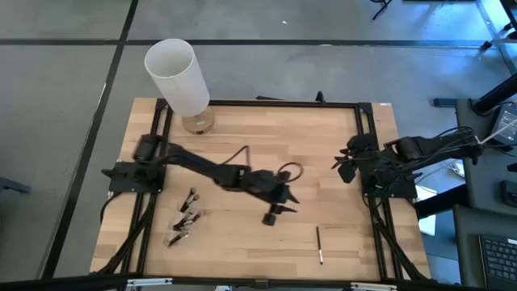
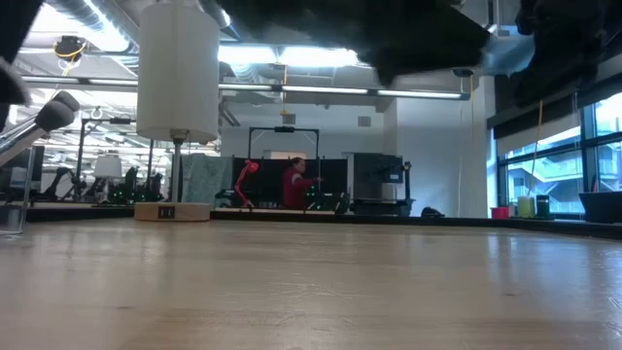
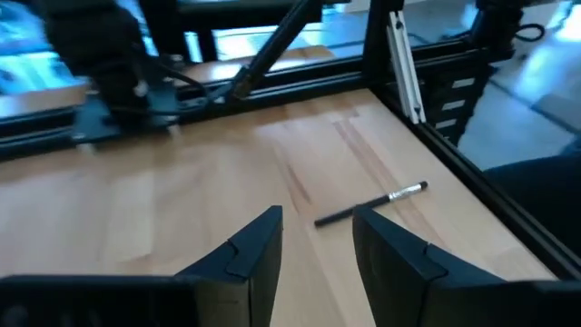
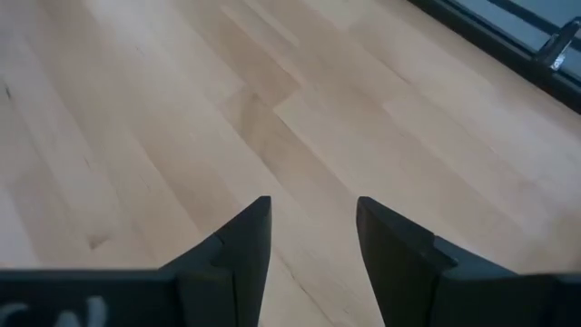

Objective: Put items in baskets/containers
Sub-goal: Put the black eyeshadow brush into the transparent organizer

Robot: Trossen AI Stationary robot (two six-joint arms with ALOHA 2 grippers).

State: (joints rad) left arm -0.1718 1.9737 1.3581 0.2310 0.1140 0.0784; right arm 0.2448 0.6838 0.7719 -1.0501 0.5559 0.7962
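One thin dark makeup brush [image 1: 320, 245] with a pale metal end lies flat on the table, toward the near right. In the left wrist view this brush [image 3: 372, 204] lies just beyond my open fingers. My left gripper [image 1: 280, 212] [image 3: 318, 218] hovers over the table's middle, open and empty. Several more brushes [image 1: 184, 218] lie bunched near the left near part of the table; a transparent cup around them hardly shows. Pale brush tips [image 2: 47, 115] show at the low view's left edge. My right gripper [image 1: 341, 166] [image 4: 313, 204] waits open at the right side over bare wood.
A lamp with a tall white shade [image 1: 178, 77] [image 2: 178, 68] and a round wooden base stands at the far left corner. A dark cable loop [image 1: 289, 170] lies behind my left gripper. Black frame rails [image 1: 365, 137] border the table. Bare wood [image 1: 242, 242] lies between brush and bundle.
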